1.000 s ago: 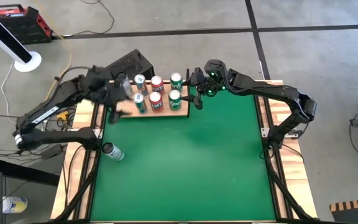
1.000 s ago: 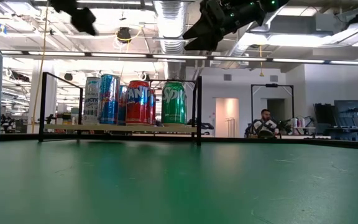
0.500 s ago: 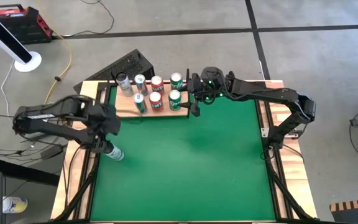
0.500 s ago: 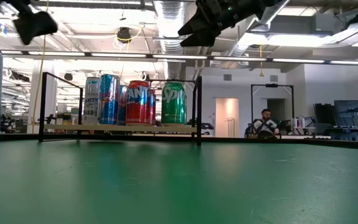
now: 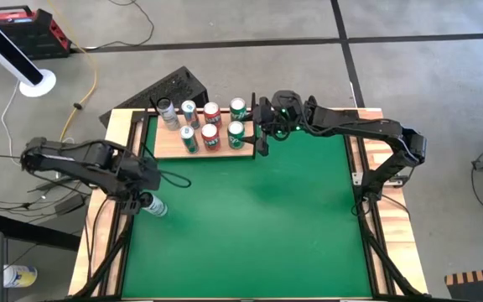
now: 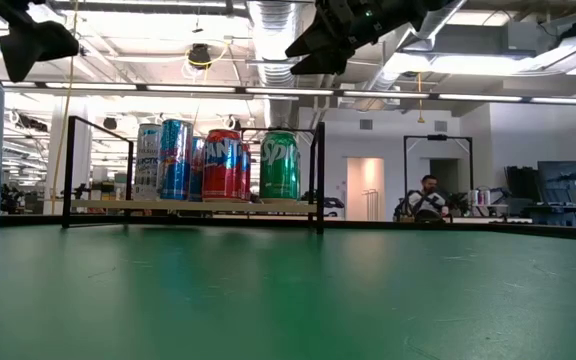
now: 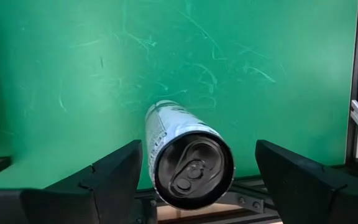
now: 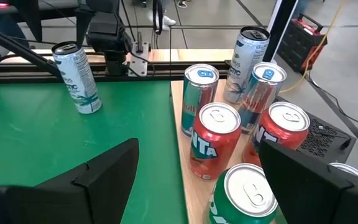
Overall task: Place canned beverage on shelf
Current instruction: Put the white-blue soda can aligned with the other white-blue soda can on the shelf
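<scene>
A tall white-and-teal canned beverage (image 5: 153,205) stands upright on its base at the left edge of the green table; the left wrist view looks down on its top (image 7: 193,172). My left gripper (image 5: 143,186) hovers above it, open and pointing steeply down, with a finger on either side of the can and clear of it (image 6: 34,44). The shelf (image 5: 168,149), a light-wood board with black uprights, lies at the table's far side and carries several upright cans (image 5: 211,134). My right gripper (image 5: 262,137) hangs open at the shelf's right end, above the cans' tops.
A black box (image 5: 174,85) lies behind the shelf, off the table. Pale wooden strips (image 5: 116,143) edge the table. The green surface (image 5: 258,226) in front of the shelf is bare but for the lone can. A person (image 6: 426,196) sits far back in the room.
My left gripper has swung from the shelf's far left end toward the table's near left, come down a little and tipped to point down over the lone can. It has stayed open. My right gripper has shifted slightly along the shelf's right end.
</scene>
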